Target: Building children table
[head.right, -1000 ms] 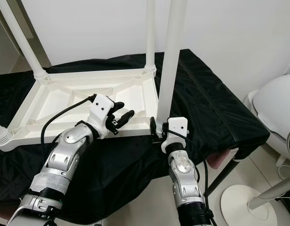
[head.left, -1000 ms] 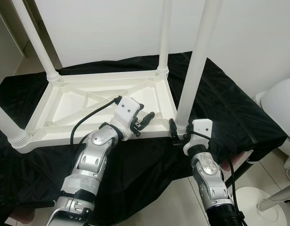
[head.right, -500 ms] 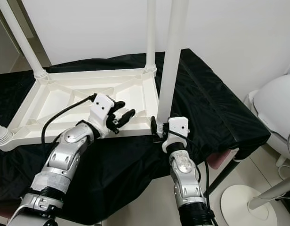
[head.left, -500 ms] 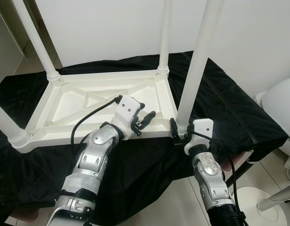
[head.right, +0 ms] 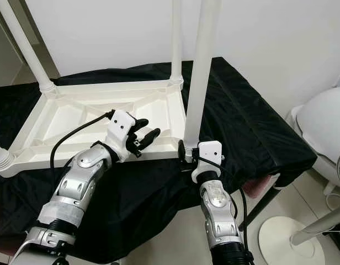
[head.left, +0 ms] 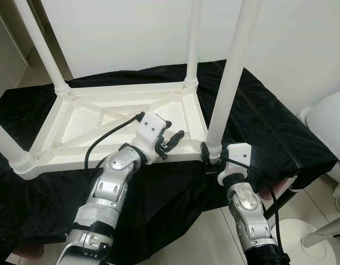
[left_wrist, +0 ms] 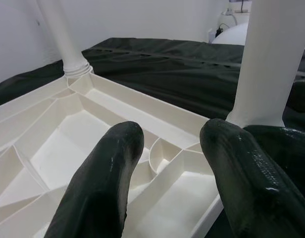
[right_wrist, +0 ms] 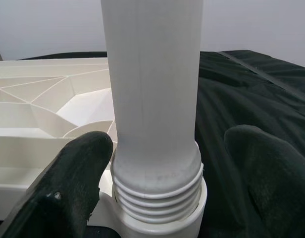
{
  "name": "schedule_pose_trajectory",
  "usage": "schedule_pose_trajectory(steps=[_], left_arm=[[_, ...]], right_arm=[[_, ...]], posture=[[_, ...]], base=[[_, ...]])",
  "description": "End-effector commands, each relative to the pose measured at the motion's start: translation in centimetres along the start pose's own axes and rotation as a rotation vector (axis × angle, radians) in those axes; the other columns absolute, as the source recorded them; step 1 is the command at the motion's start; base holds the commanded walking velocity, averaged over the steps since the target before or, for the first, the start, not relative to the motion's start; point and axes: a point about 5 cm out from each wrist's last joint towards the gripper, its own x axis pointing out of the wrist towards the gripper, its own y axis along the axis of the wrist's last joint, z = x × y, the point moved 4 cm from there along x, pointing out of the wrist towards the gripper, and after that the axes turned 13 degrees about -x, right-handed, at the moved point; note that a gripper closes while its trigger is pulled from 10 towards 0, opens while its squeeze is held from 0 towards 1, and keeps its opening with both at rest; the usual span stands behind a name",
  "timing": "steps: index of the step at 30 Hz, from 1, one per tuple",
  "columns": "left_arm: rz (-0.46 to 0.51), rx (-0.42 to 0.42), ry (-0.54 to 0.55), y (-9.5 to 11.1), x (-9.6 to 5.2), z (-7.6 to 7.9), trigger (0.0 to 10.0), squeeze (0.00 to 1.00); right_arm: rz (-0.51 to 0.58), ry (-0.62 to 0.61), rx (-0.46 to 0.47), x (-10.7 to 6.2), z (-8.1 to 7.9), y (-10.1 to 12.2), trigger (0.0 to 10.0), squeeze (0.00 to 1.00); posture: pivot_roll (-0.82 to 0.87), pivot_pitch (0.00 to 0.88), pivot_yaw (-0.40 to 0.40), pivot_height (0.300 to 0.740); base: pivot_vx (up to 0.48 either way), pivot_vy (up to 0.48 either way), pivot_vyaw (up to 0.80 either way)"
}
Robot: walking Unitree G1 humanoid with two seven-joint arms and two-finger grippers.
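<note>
The white plastic tabletop [head.left: 117, 124] lay upside down on the black-draped desk [head.left: 269, 130], its ribbed underside up, with four legs screwed into its corner sockets. At far left the near-left leg [head.left: 7, 146] leaned out of the left edge of the view and the far-left leg [head.left: 43, 47] rose out of the top.

The left hand [head.left: 171, 136] hovered over the tabletop's near rim, fingers [left_wrist: 100, 183] released and apart, gripping nothing. Compared with a second earlier it had drifted slightly toward the near-right corner, though it hardly moved.

Further right, the far-right leg [head.left: 193, 38] stood at the back corner. The near-right leg [head.left: 230, 77] sat in its threaded collar [right_wrist: 160, 201], several thread rings exposed above the socket. The right hand [head.left: 214, 155] straddled that collar, fingers [right_wrist: 73, 173] spread on either side with visible gaps, so it was unclenched. A second earlier it sat at about the same height against the leg base; it had since barely moved.

The tabletop's right edge lay well inside the desk's right edge, leaving open cloth there. Beyond the desk, a white fan [head.right: 324, 132] stood on the floor, well apart.
</note>
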Motion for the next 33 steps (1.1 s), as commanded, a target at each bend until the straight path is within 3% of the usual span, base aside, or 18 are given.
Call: schedule_pose_trajectory(steps=[1,9,18,25,26,29,33], left_arm=[[0.011,0.014,0.049,0.2,0.1,-0.7,10.0,0.0],[0.004,0.031,0.051,0.3,-0.1,-1.2,10.0,0.0],[0.002,0.028,0.031,0.2,0.2,-0.6,10.0,0.0],[0.015,0.014,0.024,0.8,0.4,-0.9,10.0,0.0],[0.009,0.007,0.011,0.7,0.1,-0.8,10.0,0.0],[0.002,0.029,-0.036,0.5,-0.2,-0.2,10.0,0.0],[-0.006,0.034,-0.071,0.3,-0.5,0.1,10.0,0.0]], right_arm=[[0.003,0.006,0.0,0.0,-0.2,0.0,10.0,0.0],[0.003,0.004,-0.003,0.0,-0.5,0.0,10.0,0.0],[-0.003,-0.007,-0.008,0.1,-0.3,-0.2,10.0,0.0],[0.028,-0.017,-0.043,0.9,0.4,0.8,10.0,0.0],[0.039,-0.03,-0.044,1.3,1.2,1.3,10.0,0.0],[0.039,-0.029,-0.049,1.7,1.5,1.5,10.0,0.0],[0.04,-0.003,-0.066,1.9,1.1,1.4,10.0,0.0]], posture=[[-0.02,0.0,0.092,0.74],[-0.02,0.0,0.096,0.74],[-0.02,0.0,0.105,0.74],[-0.02,0.0,0.094,0.74],[-0.01,0.0,0.08,0.74],[-0.01,0.0,0.072,0.74],[-0.01,0.0,0.064,0.74]], base=[[0.0,0.0,0.0],[0.0,0.0,0.0],[0.0,0.0,0.0],[0.0,0.0,0.0],[0.0,0.0,0.0],[0.0,0.0,0.0],[0.0,0.0,0.0]])
